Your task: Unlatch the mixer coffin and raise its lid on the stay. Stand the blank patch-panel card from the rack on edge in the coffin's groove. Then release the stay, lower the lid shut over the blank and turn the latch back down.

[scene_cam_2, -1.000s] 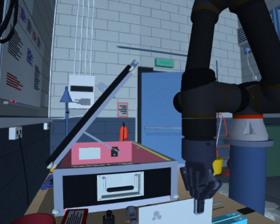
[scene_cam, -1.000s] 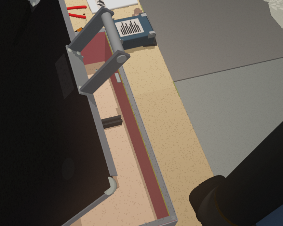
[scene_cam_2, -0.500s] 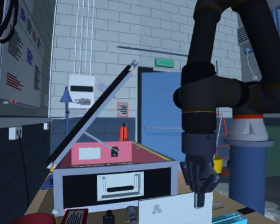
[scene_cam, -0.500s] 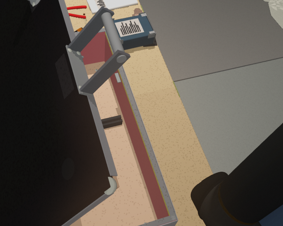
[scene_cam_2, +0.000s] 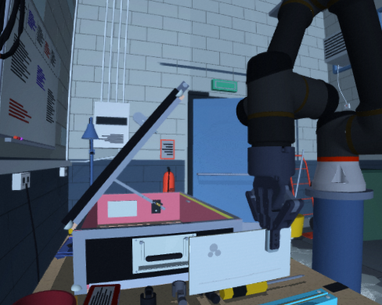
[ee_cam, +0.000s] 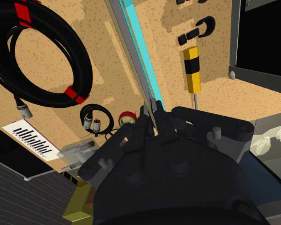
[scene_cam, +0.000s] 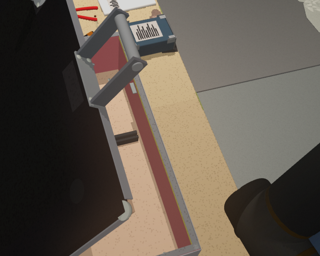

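Note:
The coffin's lid (scene_cam_2: 124,152) stands raised and propped on its thin stay (scene_cam_2: 138,195) above the open red-lined coffin (scene_cam_2: 155,238). In front of the coffin, above the bench, the white blank card (scene_cam_2: 240,260) hangs on edge, gripped at its upper right corner by my closed gripper (scene_cam_2: 272,244). The wrist camera shows the card edge-on as a thin grey strip (ee_cam: 133,60) running away from the fingers (ee_cam: 150,113). The black grooved block (scene_cam: 126,138) sits on the coffin's floor, partly under the lid's edge. The lid's handle (scene_cam: 127,38) juts out over the coffin's far end.
A coil of black cable (ee_cam: 41,53) lies on the bench left of the card. A yellow-handled screwdriver (ee_cam: 192,70), a cyan rack strip (ee_cam: 142,48), small connectors (ee_cam: 94,121) and a tape roll (ee_cam: 127,118) lie below the gripper. A blue box (scene_cam: 152,34) sits beyond the coffin.

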